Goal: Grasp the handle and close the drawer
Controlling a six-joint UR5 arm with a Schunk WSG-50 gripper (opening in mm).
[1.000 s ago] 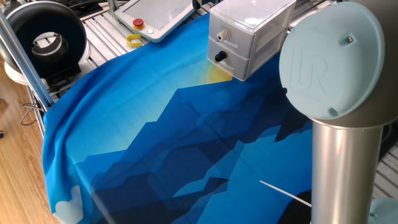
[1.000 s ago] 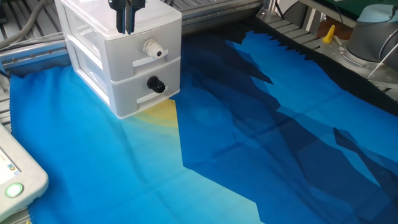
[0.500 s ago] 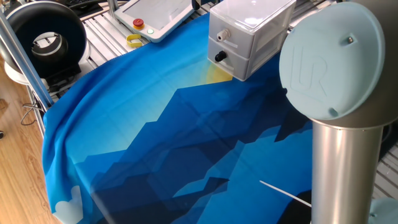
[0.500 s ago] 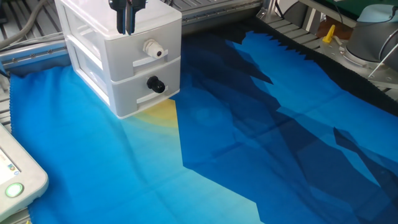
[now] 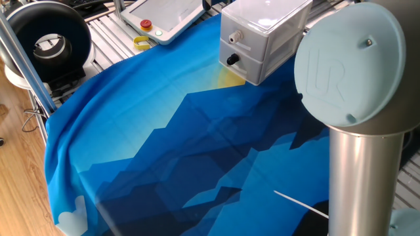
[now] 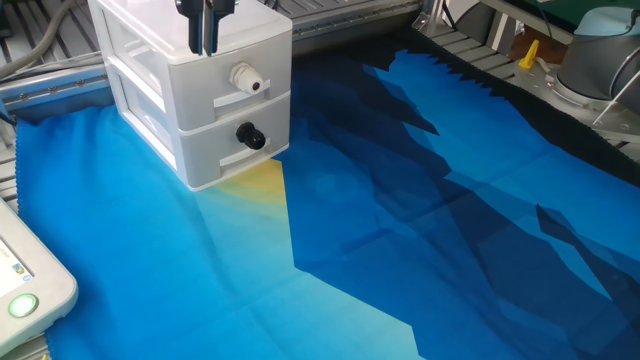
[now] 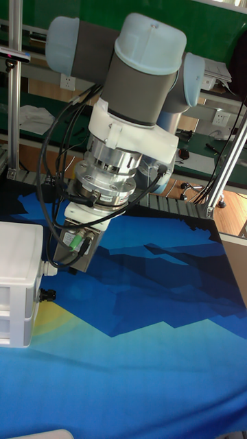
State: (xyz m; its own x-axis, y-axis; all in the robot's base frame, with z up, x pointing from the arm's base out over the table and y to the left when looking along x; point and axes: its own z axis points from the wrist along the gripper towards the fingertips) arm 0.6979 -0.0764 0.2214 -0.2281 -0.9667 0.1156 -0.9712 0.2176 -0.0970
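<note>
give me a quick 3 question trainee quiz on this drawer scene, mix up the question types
1. True or false: the gripper is clamped on the white handle.
2. Multiple choice: the drawer with the black knob sits (a) above the drawer with the white handle, (b) below it, (c) beside it.
3. Fill in: the drawer unit stands on a ____ cloth.

Key
1. False: the gripper hangs in front of the unit's drawers, apart from the handle, fingers close together.
2. b
3. blue
</note>
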